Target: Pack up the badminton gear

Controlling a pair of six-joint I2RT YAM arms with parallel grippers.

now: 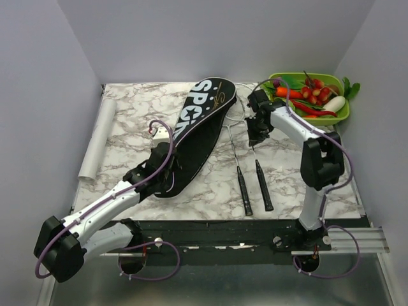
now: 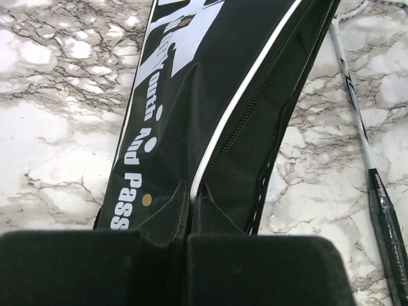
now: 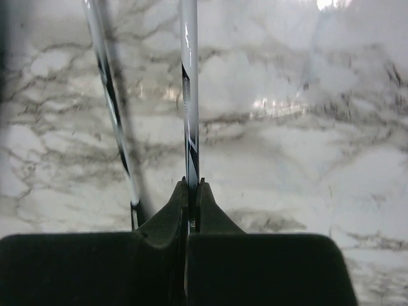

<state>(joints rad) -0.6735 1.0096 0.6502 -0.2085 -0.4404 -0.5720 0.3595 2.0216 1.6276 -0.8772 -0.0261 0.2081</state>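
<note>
The long black cover lettered "SPORT" lies slantwise on the marble table, and it runs through the middle of the left wrist view. My left gripper is shut on the cover's white-piped edge near its narrow end. Two rackets lie right of the cover, their black handles toward me and their heads at the cover's wide end. My right gripper is shut on the right racket's silvery shaft. The other racket's shaft runs just left of it. One racket shows beside the cover in the left wrist view.
A green tray of toy vegetables stands at the back right, close behind my right arm. A white roll lies along the table's left edge. A black rail runs along the near edge.
</note>
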